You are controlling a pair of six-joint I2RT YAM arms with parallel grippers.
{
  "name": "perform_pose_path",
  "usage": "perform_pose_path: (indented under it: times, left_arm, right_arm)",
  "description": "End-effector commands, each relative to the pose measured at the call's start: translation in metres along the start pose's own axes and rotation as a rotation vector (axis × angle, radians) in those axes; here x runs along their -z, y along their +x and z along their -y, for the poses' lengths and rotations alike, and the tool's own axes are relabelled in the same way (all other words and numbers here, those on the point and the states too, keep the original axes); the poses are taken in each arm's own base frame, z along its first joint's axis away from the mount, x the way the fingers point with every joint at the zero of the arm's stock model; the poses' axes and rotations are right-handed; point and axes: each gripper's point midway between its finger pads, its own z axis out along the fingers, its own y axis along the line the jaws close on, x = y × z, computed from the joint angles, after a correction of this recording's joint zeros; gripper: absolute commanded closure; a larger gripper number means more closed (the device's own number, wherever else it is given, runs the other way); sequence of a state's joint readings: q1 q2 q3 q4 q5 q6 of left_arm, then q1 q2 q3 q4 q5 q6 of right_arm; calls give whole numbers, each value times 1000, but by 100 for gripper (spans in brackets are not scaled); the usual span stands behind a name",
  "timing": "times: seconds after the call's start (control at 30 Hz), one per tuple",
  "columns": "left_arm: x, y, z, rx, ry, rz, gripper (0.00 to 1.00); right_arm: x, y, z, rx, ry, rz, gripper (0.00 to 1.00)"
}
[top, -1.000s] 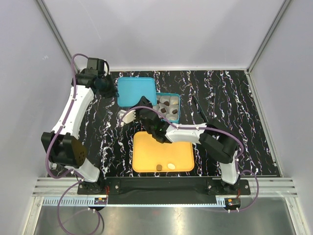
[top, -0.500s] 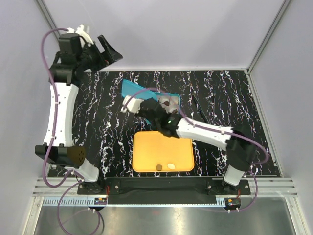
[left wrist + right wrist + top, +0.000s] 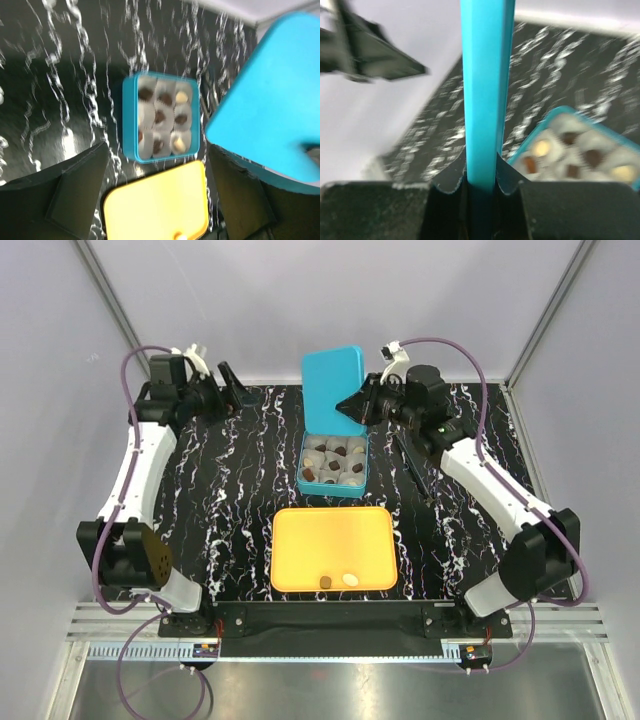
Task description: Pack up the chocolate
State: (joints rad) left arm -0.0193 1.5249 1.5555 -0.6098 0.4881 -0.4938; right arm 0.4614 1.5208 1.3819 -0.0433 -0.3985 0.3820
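Observation:
The blue box stands behind the orange tray, and chocolate pieces, dark and cream, sit in white paper cups inside it. Near the tray's front edge lie a dark piece and a cream piece. My right gripper is shut on the edge of the blue lid, holding it upright above the box. In the right wrist view the lid's edge runs up between the fingers. My left gripper hangs open and empty at the back left. The left wrist view shows the box, the lid and the tray.
A thin black stick lies on the black marbled table just right of the box. White walls close in the back and both sides. The left gripper shows at the upper left of the right wrist view.
The left gripper let go of the lid and opened. The right arm swung the lid up from left of the box to upright above it. The left arm rose at the back left.

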Motion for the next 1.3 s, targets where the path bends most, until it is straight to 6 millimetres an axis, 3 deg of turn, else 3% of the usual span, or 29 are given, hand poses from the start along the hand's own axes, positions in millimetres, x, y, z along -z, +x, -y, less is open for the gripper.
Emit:
perform_pose_path:
  times: [0.0,0.17,0.53,0.87,1.03,1.27]
  left_arm:
    - [2,-8,37,-125,164,61,14]
    - [-18,11,38,-117,240,13,18]
    - [-71,54,27,-83,256,-100,26]
    - [-114,77,-7,-46,159,-190,36]
    - [-127,88,-14,-35,132,-234,39]
    - [-144,95,-17,-38,125,-266,45]
  right_arm:
    - [8,-7,-47,-210,-251,-19,100]
    - [1,0,-33,-319,-263,-37,100]
    - [-18,51,14,-492,-257,-91,100]
    - [-32,102,60,-664,-235,-128,98]
    - [-39,116,76,-727,-253,-142,97]
    - [-43,126,85,-761,-260,-140,96]
